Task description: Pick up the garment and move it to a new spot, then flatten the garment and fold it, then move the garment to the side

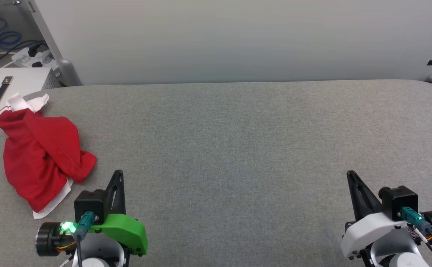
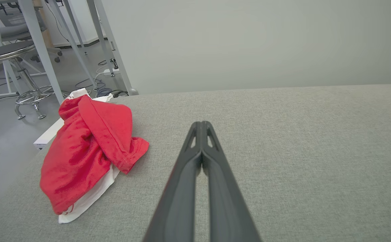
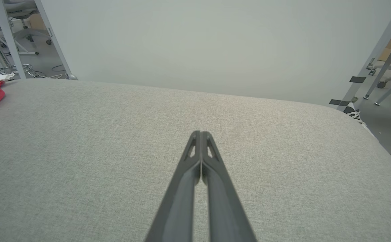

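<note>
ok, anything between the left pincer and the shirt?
Nothing visible. The left pincer is shut and empty. The crumpled garment lies ahead and to its left, near the table's left edge, with only bare grey surface between them.

The head view looks down from above and behind the left gripper (image 1: 118,174) and the right gripper (image 1: 350,174) onto the grey table (image 1: 238,148). Each wrist view sits low and close behind its own fingers, facing along them toward the pale wall (image 2: 249,40). All three views share the table's far edge and the garment (image 1: 41,155), left of the left gripper.
</note>
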